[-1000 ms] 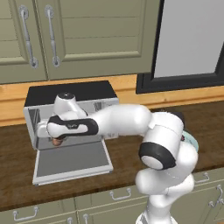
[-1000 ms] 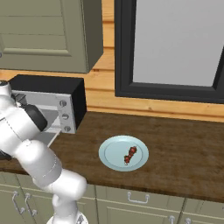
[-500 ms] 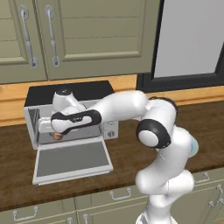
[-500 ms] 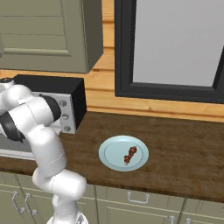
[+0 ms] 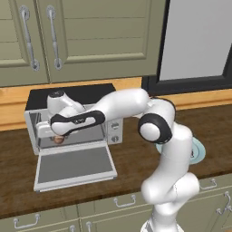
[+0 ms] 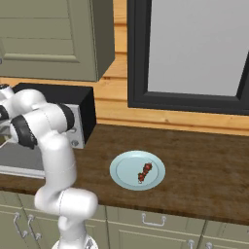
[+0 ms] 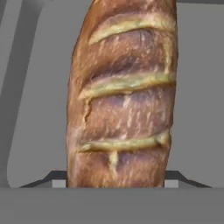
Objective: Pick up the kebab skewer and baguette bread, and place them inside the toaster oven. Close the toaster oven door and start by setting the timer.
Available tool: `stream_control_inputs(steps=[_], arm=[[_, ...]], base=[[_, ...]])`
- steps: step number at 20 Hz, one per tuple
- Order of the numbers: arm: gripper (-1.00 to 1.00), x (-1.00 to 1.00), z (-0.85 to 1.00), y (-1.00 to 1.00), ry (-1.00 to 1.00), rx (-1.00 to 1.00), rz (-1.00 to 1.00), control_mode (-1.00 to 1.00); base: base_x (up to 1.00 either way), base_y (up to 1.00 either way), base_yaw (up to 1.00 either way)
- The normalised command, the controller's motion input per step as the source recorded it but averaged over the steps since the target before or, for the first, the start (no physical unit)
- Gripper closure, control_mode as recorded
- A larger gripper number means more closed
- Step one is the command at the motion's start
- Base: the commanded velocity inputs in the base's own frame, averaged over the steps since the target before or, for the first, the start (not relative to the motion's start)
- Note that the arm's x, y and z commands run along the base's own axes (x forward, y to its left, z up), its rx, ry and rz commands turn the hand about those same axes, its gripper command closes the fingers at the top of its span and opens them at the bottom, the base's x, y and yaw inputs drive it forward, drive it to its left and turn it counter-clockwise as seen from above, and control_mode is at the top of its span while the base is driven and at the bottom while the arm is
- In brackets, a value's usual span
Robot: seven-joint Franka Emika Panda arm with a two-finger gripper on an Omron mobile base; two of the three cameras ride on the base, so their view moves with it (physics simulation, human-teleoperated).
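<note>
The toaster oven (image 5: 72, 93) stands on the counter with its door (image 5: 74, 165) folded down flat in front. My gripper (image 5: 56, 135) reaches into the grey cavity, shut on the baguette bread (image 5: 58, 140). In the hand view the brown slashed loaf (image 7: 122, 100) runs up from between the fingertips (image 7: 56, 176) against the grey oven interior. The kebab skewer (image 6: 144, 171) lies on a pale blue plate (image 6: 122, 171) to the right of the oven (image 6: 73, 97).
Knobs (image 5: 114, 131) sit in a column on the oven's right face. Wall cabinets (image 5: 90, 36) hang above the oven, and a dark-framed window (image 6: 194, 48) is at the back right. Drawer fronts (image 6: 155, 221) run below the counter edge.
The arm has stretched out and its elbow has swung left. The hand has gone slightly deeper into the oven with the baguette. The skewer and plate have not moved.
</note>
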Motion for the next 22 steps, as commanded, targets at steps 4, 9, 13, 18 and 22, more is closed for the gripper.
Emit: stream_control_inputs(steps=[4,9,13,18,22], arm=[[-1.0,-0.3,-0.29,-0.1,0.0,-0.04,-0.01,-1.0],[-1.0,-0.59,-0.28,-0.17,0.0,-0.01,-0.01,-1.0],[-1.0,-0.19,-0.02,-0.37,0.0,0.0,-0.01,-1.0],[-1.0,-0.2,0.31,-0.39,0.0,0.0,0.0,-1.0],[-1.0,-0.04,0.98,-0.34,-0.03,0.0,0.0,-1.0]], base=[[0.0,0.0,0.0],[0.0,0.0,0.0],[0.0,0.0,0.0],[0.0,0.0,0.0],[0.0,0.0,0.0]])
